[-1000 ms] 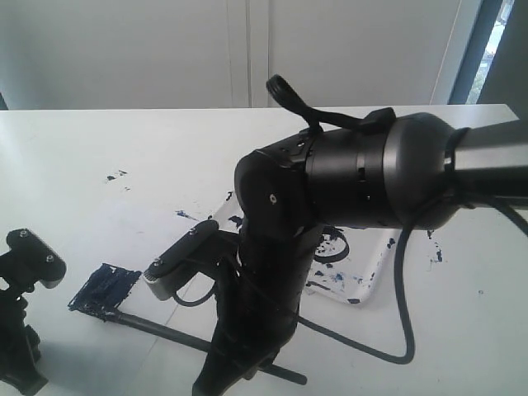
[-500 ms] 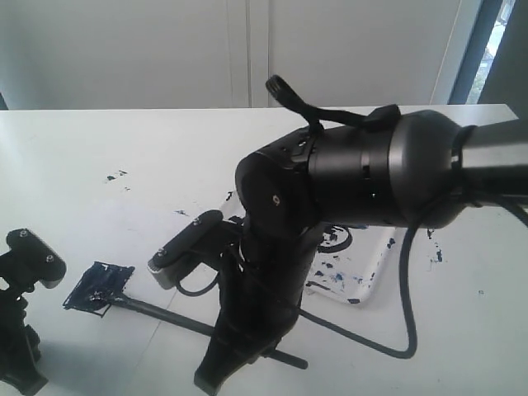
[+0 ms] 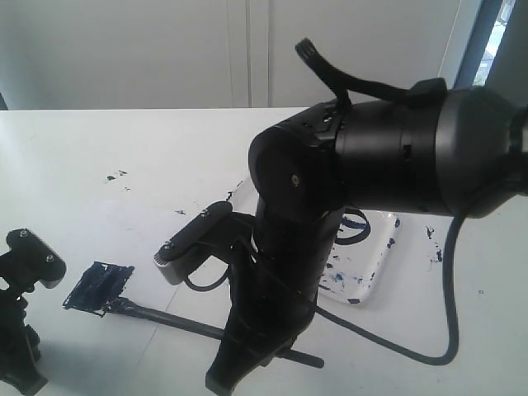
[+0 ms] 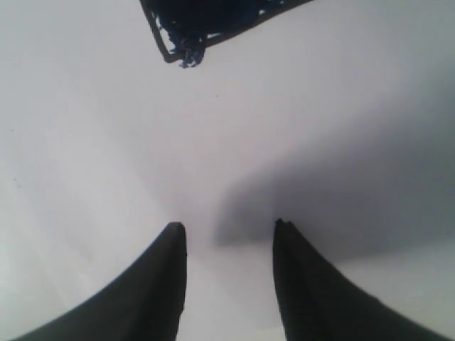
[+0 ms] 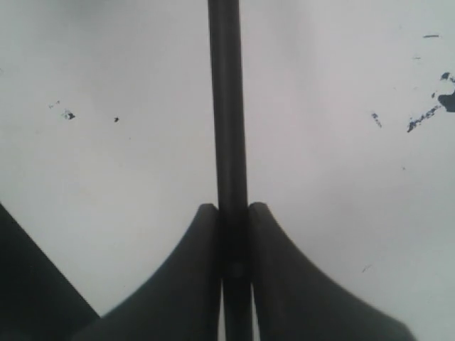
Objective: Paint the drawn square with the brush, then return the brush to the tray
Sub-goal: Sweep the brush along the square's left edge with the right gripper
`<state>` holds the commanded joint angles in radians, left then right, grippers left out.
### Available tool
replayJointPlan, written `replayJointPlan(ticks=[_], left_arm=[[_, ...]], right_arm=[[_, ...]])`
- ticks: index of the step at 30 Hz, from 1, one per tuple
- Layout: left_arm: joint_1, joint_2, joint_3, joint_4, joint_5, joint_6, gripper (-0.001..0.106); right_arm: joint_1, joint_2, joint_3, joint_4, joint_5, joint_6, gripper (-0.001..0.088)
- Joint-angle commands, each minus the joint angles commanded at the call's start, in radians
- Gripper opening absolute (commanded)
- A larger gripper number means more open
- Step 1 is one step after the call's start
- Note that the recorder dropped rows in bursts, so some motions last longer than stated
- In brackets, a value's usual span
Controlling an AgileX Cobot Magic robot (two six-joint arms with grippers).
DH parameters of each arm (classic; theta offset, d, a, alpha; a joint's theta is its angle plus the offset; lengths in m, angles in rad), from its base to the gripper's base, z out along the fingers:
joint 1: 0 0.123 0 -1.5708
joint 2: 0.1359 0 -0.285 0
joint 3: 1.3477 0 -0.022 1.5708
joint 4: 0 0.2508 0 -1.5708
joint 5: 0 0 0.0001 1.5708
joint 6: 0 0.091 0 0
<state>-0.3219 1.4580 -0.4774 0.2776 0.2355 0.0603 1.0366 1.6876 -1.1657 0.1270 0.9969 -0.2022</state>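
The drawn square (image 3: 99,285) lies on the white paper at the lower left, filled dark blue-black; one corner of it (image 4: 206,21) shows in the left wrist view. The brush (image 3: 173,320) lies low across the paper, its dark tip touching the square's near right edge. My right gripper (image 3: 239,355) (image 5: 232,209) is shut on the brush shaft (image 5: 227,106). The paint-smeared tray (image 3: 367,272) sits behind the right arm, partly hidden. My left gripper (image 4: 227,234) is open over bare paper just short of the square, with nothing between its fingers.
The bulky right arm (image 3: 388,157) fills the middle of the exterior view, with a black cable (image 3: 450,305) looping beside the tray. The left arm (image 3: 25,264) stands at the far left edge. Paint splatters (image 3: 115,176) (image 5: 426,114) dot the white table.
The right arm has shifted right and risen a little, uncovering more of the tray. The brush has slid slightly right, its tip drawn back to the square's edge. The left arm has stayed still.
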Motion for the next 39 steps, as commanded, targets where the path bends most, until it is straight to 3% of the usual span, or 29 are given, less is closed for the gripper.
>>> replayJointPlan(ticks=[25,31,39], left_arm=[[0.000,0.000,0.000,0.000,0.000,0.000,0.045],[0.000,0.000,0.000,0.000,0.000,0.000,0.045],[0.000,0.000,0.000,0.000,0.000,0.000,0.045]], right_arm=[[0.000,0.000,0.000,0.049,-0.002,-0.048,0.0000],[0.000,0.000,0.000,-0.020,-0.074,-0.013,0.0000],[0.000,0.000,0.000,-0.046,-0.049,0.007,0.0000]])
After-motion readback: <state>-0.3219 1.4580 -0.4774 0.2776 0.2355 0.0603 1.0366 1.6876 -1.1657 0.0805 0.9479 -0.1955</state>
